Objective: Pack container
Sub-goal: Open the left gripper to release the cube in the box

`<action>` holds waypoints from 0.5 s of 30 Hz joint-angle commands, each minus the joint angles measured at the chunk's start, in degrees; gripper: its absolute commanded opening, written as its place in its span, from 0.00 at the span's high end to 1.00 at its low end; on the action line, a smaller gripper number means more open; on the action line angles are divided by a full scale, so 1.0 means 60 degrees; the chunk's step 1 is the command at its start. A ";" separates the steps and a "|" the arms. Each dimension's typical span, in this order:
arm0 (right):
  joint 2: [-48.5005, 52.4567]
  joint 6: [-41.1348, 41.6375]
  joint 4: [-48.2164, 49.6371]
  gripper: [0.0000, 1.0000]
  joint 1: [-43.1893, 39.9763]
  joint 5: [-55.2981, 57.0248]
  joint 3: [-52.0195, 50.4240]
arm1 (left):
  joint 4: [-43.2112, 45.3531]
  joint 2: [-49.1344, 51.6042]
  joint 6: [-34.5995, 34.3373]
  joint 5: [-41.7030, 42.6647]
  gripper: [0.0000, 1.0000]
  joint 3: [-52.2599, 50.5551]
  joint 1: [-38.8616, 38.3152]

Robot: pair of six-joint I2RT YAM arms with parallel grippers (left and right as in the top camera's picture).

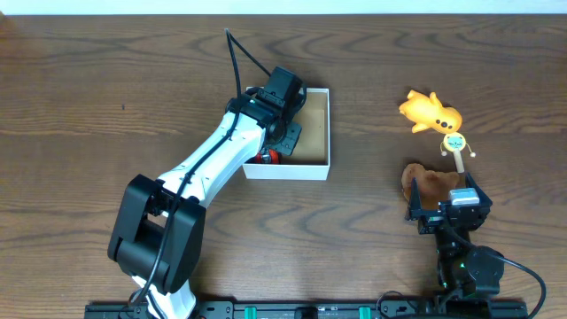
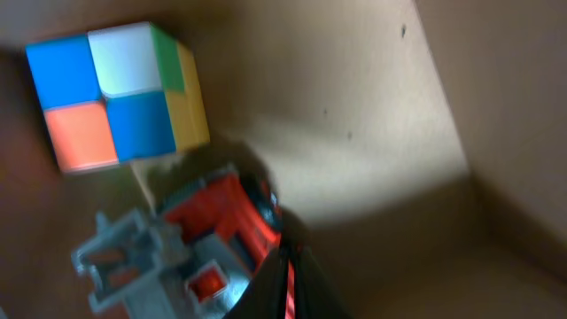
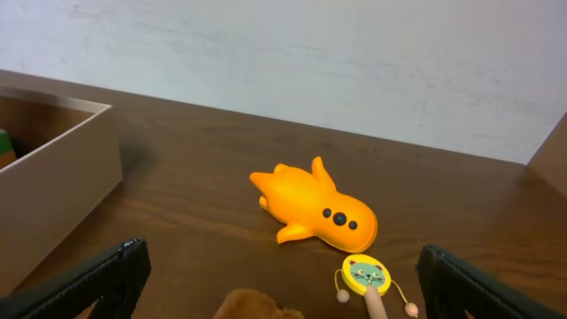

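1. Container [image 1: 288, 170]: white walls, brown inside, mid-table [image 1: 89, 89].
2. Contents: colour cube [image 2: 115, 93], with a red-and-grey toy [image 2: 213, 230] just beside it.
3. My left gripper [image 1: 279, 137]: inside the container, fingers pressed together above the red-and-grey toy.
4. My right gripper [image 1: 446, 190]: spread wide over a brown plush [image 1: 430, 182].
5. Loose, beyond it: orange toy [image 3: 314, 208], cat-face rattle [image 3: 365, 275].

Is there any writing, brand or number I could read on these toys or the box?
None: no word, number or brand is readable in any view.
The container walls are blank.
The colour cube shows plain stickers only.
The yellow disc bears a cat face, no letters.
The orange toy bears only dark dots.
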 commanded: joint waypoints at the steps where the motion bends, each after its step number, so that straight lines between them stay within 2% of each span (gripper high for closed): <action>1: -0.0051 -0.0069 -0.0036 0.01 0.0044 0.0033 -0.0022 | -0.0284 -0.0069 -0.0113 0.0102 0.94 0.0073 0.0029; 10: -0.0051 -0.0066 -0.0036 0.01 0.0044 0.0033 -0.0022 | -0.0805 -0.0069 -0.0109 -0.0055 0.94 0.0073 0.0033; 15: -0.0051 -0.0069 -0.0036 0.01 0.0044 0.0033 -0.0022 | -0.1053 -0.0069 -0.0098 -0.0969 0.94 0.0073 0.0033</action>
